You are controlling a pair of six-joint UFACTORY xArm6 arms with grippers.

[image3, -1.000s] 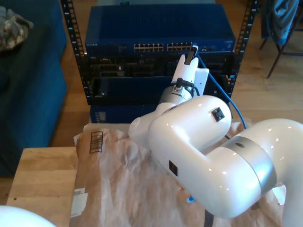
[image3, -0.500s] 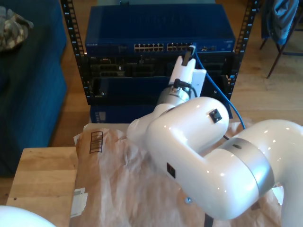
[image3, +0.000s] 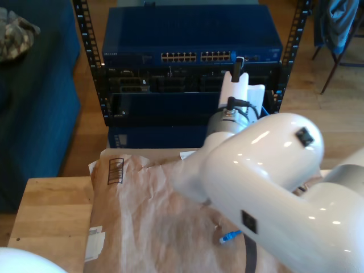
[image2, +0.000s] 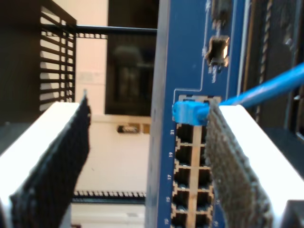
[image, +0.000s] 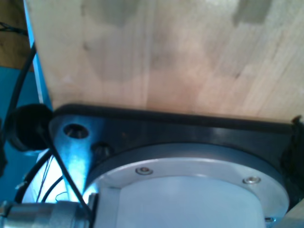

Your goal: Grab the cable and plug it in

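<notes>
Since the earlier frames the big white arm (image3: 267, 170) has swung toward the exterior view's right, and my second gripper (image3: 238, 71) now stands just right of the row of sockets instead of over its right end. Seen from the exterior view, that gripper points at the blue network box (image3: 187, 34) in the rack at the top of the frame; crumpled brown paper (image3: 142, 222) covers the wooden table (image3: 51, 216) in the lower half, and one blue plug (image3: 230, 236) of the cable lies on the paper near the bottom, just under the arm. From the second wrist view, the jaws stand wide apart with nothing between the pads (image2: 52, 156), and the cable (image2: 266, 90) runs from the frame's right edge to its plug (image2: 189, 112), which sits in the end socket of the box's port row (image2: 187, 175), touching the near pad's edge. From the first wrist view, pale wood (image: 166, 52) takes the upper half, with a black plate (image: 190, 130) and a round grey base (image: 190, 190) below; I cannot tell whether my first gripper is open or closed
</notes>
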